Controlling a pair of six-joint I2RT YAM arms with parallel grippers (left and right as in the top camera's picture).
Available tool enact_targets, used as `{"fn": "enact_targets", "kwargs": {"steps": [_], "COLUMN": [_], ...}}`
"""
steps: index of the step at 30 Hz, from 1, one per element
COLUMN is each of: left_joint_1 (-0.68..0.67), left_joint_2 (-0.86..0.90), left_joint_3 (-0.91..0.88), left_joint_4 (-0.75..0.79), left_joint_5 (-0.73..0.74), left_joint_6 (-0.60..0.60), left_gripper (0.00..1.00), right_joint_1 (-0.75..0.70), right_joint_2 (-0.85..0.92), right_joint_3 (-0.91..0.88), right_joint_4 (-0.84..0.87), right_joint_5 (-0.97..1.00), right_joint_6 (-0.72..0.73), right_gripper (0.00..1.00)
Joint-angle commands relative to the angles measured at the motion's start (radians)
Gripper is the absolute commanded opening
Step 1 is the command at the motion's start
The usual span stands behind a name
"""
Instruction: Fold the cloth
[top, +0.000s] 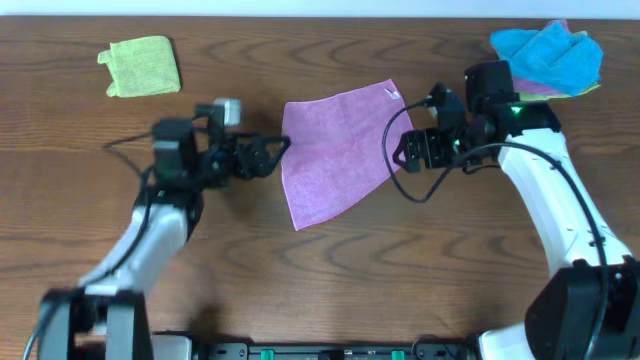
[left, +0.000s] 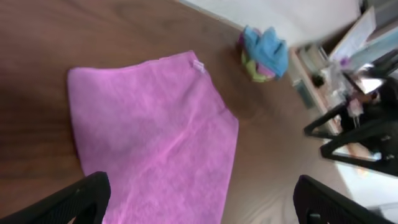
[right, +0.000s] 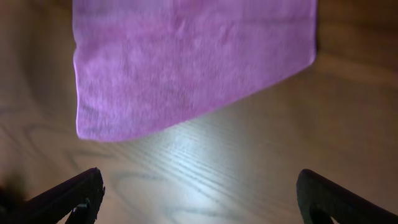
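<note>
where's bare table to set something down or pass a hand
Widest bare table lies between the cloth and the two arm bases. A smaller gap sits at the back between the green cloth and the cloth. Crowded: the left gripper and right gripper flank the cloth, and the cloth pile fills the back right.

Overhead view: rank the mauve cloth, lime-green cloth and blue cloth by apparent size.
1. mauve cloth, clearly largest.
2. blue cloth and lime-green cloth: too alike to rank; the blue one is bunched up.
</note>
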Motion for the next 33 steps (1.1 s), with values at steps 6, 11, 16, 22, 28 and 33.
{"fn": "enact_targets", "kwargs": {"steps": [6, 11, 16, 22, 28, 33], "left_joint_1": [-0.069, -0.071, -0.071, -0.079, -0.089, -0.090], "left_joint_2": [0.247, 0.389, 0.512, 0.614, 0.652, 0.690], "left_joint_3": [0.382, 0.569, 0.716, 0.830, 0.846, 0.850], "left_joint_4": [-0.271, -0.364, -0.453, -0.568, -0.565, -0.509], "left_joint_5": [-0.074, -0.091, -0.093, -0.170, -0.247, -0.269], "left_joint_6": [0.262, 0.292, 0.315, 0.369, 0.417, 0.426], "left_gripper": [0.95, 0.95, 0.95, 0.95, 0.96, 0.95], "right_joint_1": [-0.043, -0.044, -0.063, -0.104, -0.121, -0.121], "right_joint_2": [-0.022, 0.002, 0.061, 0.112, 0.114, 0.114], "right_joint_3": [0.003, 0.003, 0.003, 0.003, 0.003, 0.003], "right_joint_4": [0.127, 0.244, 0.328, 0.395, 0.400, 0.396], "right_joint_5": [-0.019, -0.025, -0.068, -0.143, -0.159, -0.161], "right_joint_6": [-0.011, 0.014, 0.059, 0.101, 0.101, 0.102], "right_gripper": [0.99, 0.99, 0.99, 0.99, 0.99, 0.99]}}
